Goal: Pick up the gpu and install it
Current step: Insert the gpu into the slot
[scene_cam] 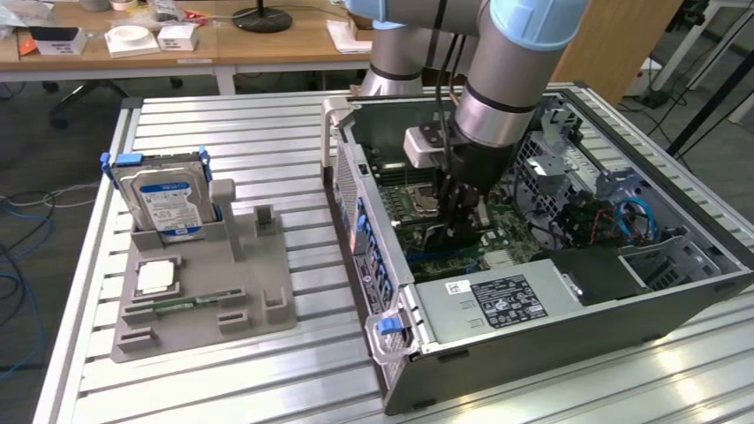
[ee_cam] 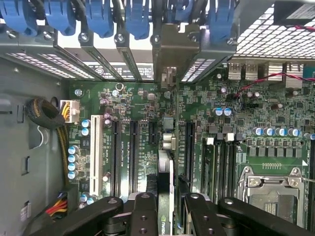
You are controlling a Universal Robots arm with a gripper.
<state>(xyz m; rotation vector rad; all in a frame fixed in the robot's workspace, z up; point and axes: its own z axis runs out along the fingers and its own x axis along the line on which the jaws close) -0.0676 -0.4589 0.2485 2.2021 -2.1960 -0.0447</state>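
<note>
The gpu (ee_cam: 166,169) appears edge-on in the wrist view, a thin dark card with a logo near my fingers, and its silver bracket (ee_cam: 170,51) reaches the case's rear slot wall. It stands upright over the green motherboard (ee_cam: 133,103), between the long black expansion slots. My gripper (ee_cam: 167,199) is shut on it, with one black finger (ee_cam: 143,209) on each side. In the exterior view the gripper (scene_cam: 460,212) is lowered deep into the open computer case (scene_cam: 566,309), with the gpu (scene_cam: 451,237) below it at the board. I cannot tell whether the card is seated in a slot.
A grey parts holder (scene_cam: 200,291) stands on the slatted table at the exterior view's left, carrying a blue-labelled hard drive (scene_cam: 165,199), a small square chip (scene_cam: 157,277) and a narrow green memory stick (scene_cam: 189,303). The case's power supply (scene_cam: 501,300) and drive cage (scene_cam: 637,221) flank the arm.
</note>
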